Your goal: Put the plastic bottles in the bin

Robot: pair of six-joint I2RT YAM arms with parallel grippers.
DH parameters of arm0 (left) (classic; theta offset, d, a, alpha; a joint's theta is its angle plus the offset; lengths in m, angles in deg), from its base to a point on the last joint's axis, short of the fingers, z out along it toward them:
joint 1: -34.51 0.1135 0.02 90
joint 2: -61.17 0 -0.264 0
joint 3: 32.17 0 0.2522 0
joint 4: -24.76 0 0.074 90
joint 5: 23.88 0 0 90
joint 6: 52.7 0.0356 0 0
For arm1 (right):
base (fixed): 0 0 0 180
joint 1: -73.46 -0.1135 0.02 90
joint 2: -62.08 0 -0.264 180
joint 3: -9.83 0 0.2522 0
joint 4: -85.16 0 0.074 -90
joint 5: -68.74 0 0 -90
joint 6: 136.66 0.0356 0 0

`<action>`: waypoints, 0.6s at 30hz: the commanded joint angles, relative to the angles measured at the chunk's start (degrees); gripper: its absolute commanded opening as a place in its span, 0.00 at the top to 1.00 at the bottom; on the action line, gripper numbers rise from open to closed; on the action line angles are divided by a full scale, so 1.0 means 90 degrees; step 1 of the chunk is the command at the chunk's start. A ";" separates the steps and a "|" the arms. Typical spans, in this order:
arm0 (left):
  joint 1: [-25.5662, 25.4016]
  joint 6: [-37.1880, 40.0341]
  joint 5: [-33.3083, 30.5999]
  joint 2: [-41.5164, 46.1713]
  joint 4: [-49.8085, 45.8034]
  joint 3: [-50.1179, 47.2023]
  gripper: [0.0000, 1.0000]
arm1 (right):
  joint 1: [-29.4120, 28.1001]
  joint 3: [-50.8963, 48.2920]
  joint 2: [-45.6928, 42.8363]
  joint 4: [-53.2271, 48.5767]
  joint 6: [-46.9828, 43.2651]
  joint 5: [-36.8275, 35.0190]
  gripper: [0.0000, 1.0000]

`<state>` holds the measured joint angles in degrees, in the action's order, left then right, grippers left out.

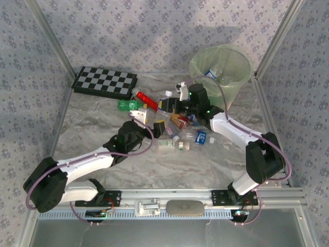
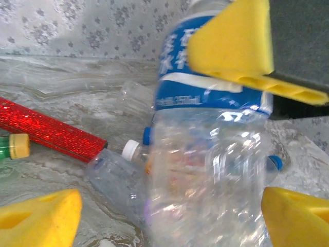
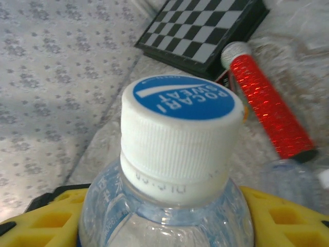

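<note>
We see the right claw (image 3: pixel 165 222) clamping a clear blue-labelled plastic bottle (image 2: pixel 205 175) left of the round pale-green plastic bin (image 1: pixel 242 77); the left claw (image 2: pixel 169 220) stands open.

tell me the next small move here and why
Probably raise the right arm and swing the blue-labelled bottle toward the bin: its jaws are closed on the bottle below the white cap, while the left jaws stand open, not gripping.

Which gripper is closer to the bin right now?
Right. The right gripper, holding a bottle, sits just left of the bin; the left gripper is farther off, beyond the right one.
</note>
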<state>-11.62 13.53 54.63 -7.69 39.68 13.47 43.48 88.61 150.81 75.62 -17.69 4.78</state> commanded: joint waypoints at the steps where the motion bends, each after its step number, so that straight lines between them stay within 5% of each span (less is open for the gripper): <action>1: 0.0051 -0.0152 -0.0913 0.0295 -0.0261 -0.0104 0.04 | 0.0235 0.0750 -0.0497 -0.1011 -0.0989 -0.0572 0.45; 5: 0.0300 -0.0675 -0.1356 0.0295 -0.0905 -0.0041 0.00 | 0.0494 0.1356 -0.0727 -0.1641 -0.1577 -0.0886 0.46; 10: 0.0843 -0.1616 -0.1087 0.0082 -0.1170 -0.0123 0.00 | 0.0838 0.2218 -0.0910 -0.2230 -0.2182 -0.1343 0.47; 18: 0.0968 -0.1822 -0.1036 -0.0304 -0.1451 0.0133 0.00 | 0.1525 0.3183 -0.1025 -0.2468 -0.2797 -0.2070 0.48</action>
<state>-3.19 -1.00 45.52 -9.68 28.30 13.04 55.46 114.25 142.46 55.65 -39.05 -9.69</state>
